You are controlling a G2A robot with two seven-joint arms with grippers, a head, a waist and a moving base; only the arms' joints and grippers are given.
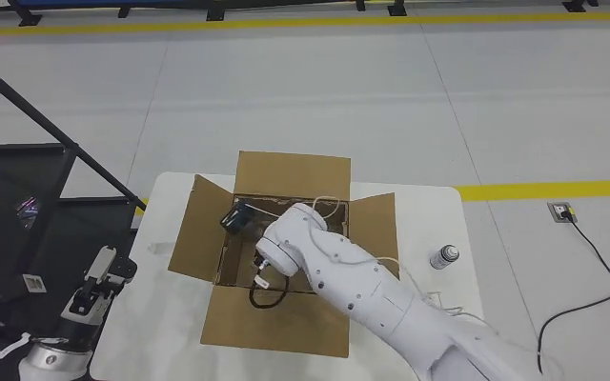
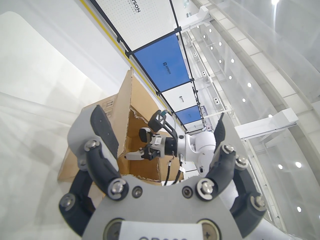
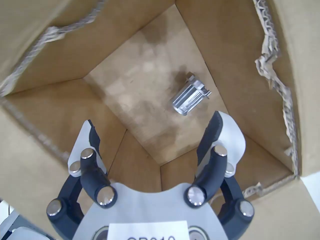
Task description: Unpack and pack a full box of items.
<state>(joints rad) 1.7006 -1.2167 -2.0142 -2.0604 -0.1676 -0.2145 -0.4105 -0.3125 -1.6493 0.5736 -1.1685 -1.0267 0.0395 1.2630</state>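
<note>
Your right claw (image 3: pixel 153 119): fingers spread apart, nothing between them, lowered inside the open box (image 3: pixel 62 26) and hanging above its floor.

Item, metal part (image 3: pixel 191 97): you have one short silver cylinder with a ribbed side and a flanged end, lying on its side on the box floor. It is close to one inner wall, just ahead of the right claw's fingertips and not touching them.

Item, box: brown cardboard with all four flaps folded outward and torn, ragged edges along the inner rim. From the top view it sits at the middle of the white desk (image 1: pixel 419 210), with the right arm reaching into it from the near side.

Item, canister (image 1: pixel 444 255): you will find this small silver container with a dark top standing upright on the desk. It is on the right side of the box, apart from the flap.

Your left claw (image 2: pixel 160 116): fingers apart and empty, held off the desk's left edge, well away from the box and facing it.

Surroundings: black net (image 1: pixel 38 210) left of the desk; a dark cable (image 1: pixel 572 324) on the floor to the right.
</note>
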